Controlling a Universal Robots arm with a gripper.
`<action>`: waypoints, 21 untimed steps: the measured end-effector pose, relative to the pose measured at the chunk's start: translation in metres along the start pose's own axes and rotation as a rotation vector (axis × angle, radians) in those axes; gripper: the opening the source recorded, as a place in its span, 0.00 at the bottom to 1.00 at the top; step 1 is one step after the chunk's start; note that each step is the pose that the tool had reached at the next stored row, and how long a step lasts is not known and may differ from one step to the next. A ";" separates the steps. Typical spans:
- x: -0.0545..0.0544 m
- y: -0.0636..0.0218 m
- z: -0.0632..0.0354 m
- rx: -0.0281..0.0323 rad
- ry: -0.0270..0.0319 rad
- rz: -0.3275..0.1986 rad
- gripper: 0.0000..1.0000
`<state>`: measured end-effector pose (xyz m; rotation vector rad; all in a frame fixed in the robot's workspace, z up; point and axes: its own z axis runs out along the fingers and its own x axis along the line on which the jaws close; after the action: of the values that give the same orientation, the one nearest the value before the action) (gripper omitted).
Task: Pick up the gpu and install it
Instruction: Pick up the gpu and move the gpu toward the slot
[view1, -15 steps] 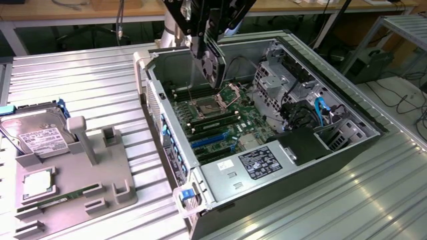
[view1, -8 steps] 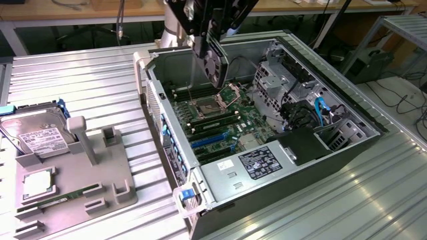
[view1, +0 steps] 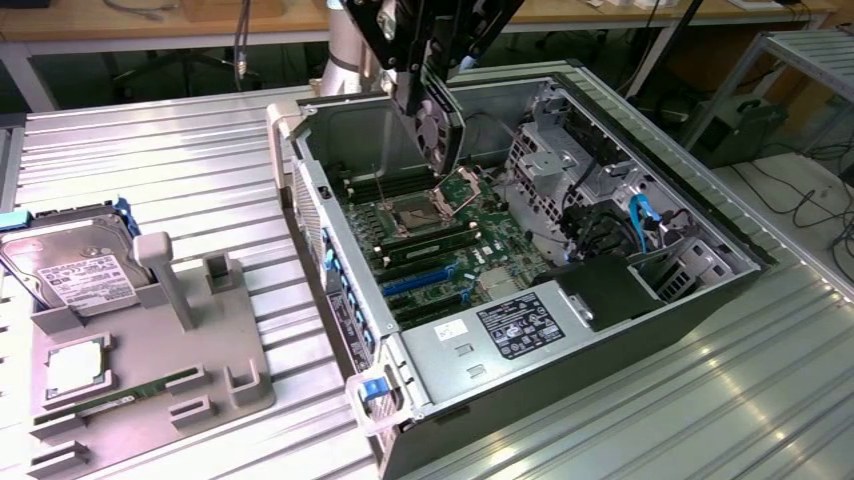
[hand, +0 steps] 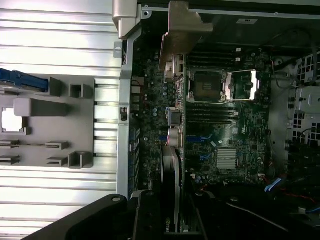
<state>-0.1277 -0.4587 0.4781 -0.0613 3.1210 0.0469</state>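
The gripper (view1: 430, 82) is seen clamped on the gpu (view1: 438, 135), its black fingers pressed against the flat faces of the thin dark card, in the upper middle of the exterior frame. A round fan is made out on one face. The card is held on edge, in the air over the open steel computer case (view1: 587, 400), apart from the green motherboard (view1: 447, 245) below it. In the wrist view the gripper (hand: 170, 220) and gpu (hand: 173, 170) are caught edge-on, and a pale beige metal bracket (hand: 182, 30) is shown at the card's far end. The arm is reached down from the frame's top edge. At lower left, a grey moulded fixture (view1: 200, 390) and a silver hard drive (view1: 74, 270) are rested on the ribbed metal surface (view1: 174, 160).
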 end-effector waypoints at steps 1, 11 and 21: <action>0.000 0.0000 0.0000 0.0000 0.0000 0.000 0.27; -0.007 -0.0003 0.0002 0.0000 0.0000 0.000 0.27; -0.017 -0.0007 0.0004 0.0000 0.0000 0.000 0.27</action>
<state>-0.1109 -0.4587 0.4780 -0.0613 3.1210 0.0469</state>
